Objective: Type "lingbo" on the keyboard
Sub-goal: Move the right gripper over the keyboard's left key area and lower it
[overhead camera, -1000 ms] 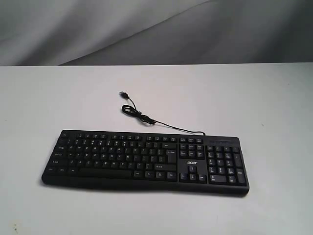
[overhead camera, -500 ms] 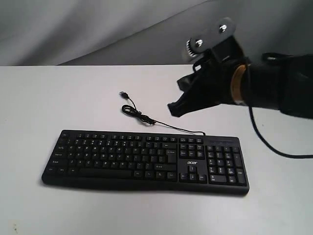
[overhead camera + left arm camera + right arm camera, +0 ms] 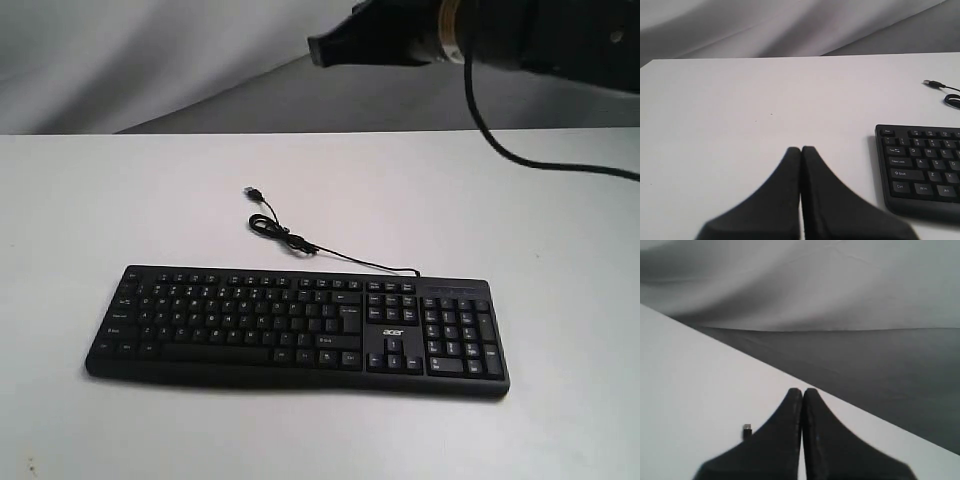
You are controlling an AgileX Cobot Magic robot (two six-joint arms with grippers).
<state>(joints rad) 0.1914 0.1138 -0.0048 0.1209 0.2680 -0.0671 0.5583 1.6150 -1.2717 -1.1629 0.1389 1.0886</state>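
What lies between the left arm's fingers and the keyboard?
Only bare white table between the shut fingers and the keyboard, seen in the left wrist view.

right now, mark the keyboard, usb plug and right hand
long flat black keyboard [image 3: 250,315], exterior view, middle letter keys
small black usb plug [image 3: 253,190], exterior view, plug body
black right hand [image 3: 802,391], right wrist view, closed fingertips

"acer" logo [image 3: 392,332] on kbd [image 3: 250,322] (white)

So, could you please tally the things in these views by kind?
keyboard: 1
USB cable: 1
table: 1
end effectors: 2 (left end effector, right end effector)
Total: 5
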